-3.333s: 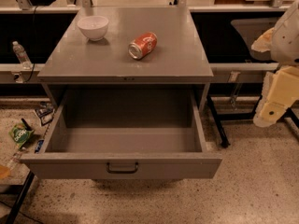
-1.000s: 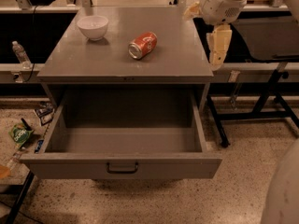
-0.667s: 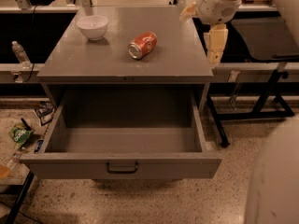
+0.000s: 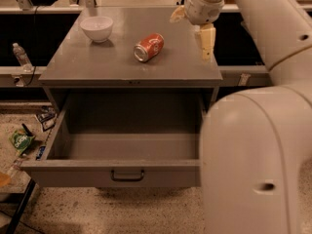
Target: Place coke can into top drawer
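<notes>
Coke can [image 4: 148,47] lay on its side on the grey cabinet top [image 4: 97,65]. Nearest me, at the can's 6 o'clock, the top drawer [image 4: 87,173] stood pulled out. At the can's 3 o'clock the gripper [image 4: 191,33] hung over the cabinet top, its fingers spread apart and holding nothing. Farther back, at 10 o'clock, sat a white bowl [image 4: 96,27].

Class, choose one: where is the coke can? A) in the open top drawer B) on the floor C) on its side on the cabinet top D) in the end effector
C: the coke can lies on its side on the cabinet top, right of the white bowl, while the end effector hangs over the top's right side, apart from it.
</notes>
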Motion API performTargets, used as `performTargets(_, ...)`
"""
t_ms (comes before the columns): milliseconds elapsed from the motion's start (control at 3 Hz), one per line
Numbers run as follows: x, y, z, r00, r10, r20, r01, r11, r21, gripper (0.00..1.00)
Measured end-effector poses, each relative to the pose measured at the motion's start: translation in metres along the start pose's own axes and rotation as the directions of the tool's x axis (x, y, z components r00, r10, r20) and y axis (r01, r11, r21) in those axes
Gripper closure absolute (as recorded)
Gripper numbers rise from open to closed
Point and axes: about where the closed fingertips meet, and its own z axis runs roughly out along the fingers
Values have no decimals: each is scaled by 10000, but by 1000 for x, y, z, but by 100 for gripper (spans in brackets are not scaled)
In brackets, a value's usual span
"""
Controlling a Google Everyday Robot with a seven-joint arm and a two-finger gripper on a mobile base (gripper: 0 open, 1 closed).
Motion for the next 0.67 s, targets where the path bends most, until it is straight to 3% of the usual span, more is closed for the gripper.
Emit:
performTargets(333,-8,-31,27,9978,-662,88,662,9978,76,0)
performTargets(667,-23,-56,52,9880,-1536,-138,1535,9881,-56,0)
